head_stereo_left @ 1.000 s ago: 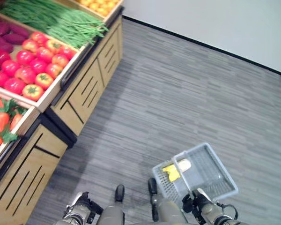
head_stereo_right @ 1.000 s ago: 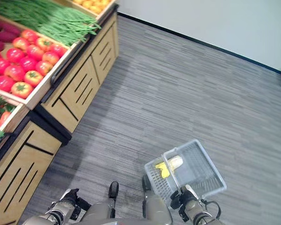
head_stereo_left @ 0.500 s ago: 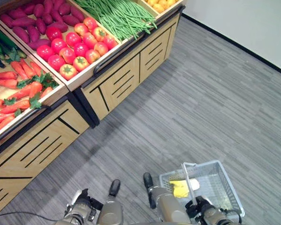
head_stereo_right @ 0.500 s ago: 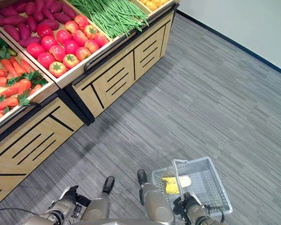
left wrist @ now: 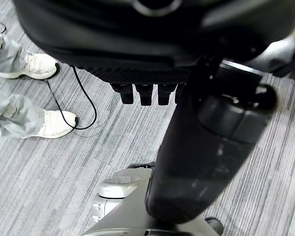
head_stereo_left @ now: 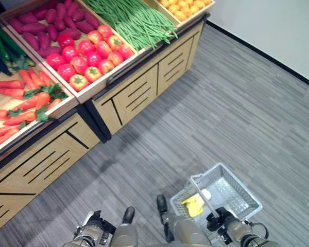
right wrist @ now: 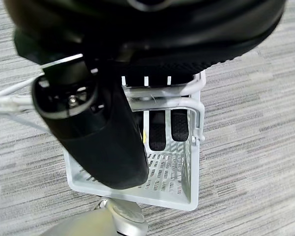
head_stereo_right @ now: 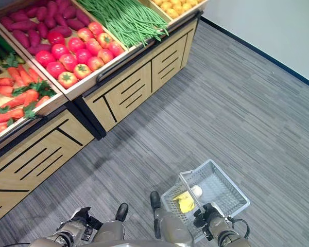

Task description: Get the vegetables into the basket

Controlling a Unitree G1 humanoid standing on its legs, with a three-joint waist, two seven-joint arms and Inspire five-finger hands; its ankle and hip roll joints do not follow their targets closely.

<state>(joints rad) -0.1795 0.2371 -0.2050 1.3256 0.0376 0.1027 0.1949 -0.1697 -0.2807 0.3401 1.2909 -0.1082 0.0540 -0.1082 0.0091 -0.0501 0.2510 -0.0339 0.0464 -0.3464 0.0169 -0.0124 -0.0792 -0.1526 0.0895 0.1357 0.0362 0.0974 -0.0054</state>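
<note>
— Down at my right side, what am I carrying?

— I am hanging the grey basket (head_stereo_left: 232, 190) from my right hand (head_stereo_right: 208, 220); my fingers (right wrist: 157, 129) are curling round its handle (head_stereo_left: 205, 197), and the basket is hanging above the grey striped floor (head_stereo_left: 206, 113). A yellow item (head_stereo_left: 194, 205) and a pale one (head_stereo_left: 205, 194) are lying inside it, touching each other at the end nearer my body.

— And the left hand?

— My left hand (head_stereo_left: 92, 229) is hanging low at my left side, holding nothing; its fingers (left wrist: 140, 93) are spread open in a short row.

— Where are the vegetables sitting?

— They are lying up on the wooden produce stand (head_stereo_left: 129, 92) to my front left, well apart from the basket. Carrots (head_stereo_left: 26, 100) are filling the near bin, tomatoes (head_stereo_left: 87, 56) are sitting in the next one with purple sweet potatoes (head_stereo_left: 46, 25) behind them, green beans (head_stereo_left: 129, 20) are lying beyond those, and yellow fruit (head_stereo_left: 183, 6) is filling the far corner.

— Anyone nearby?

— A person's pale shoes (left wrist: 44, 98) are standing on the floor.
</note>
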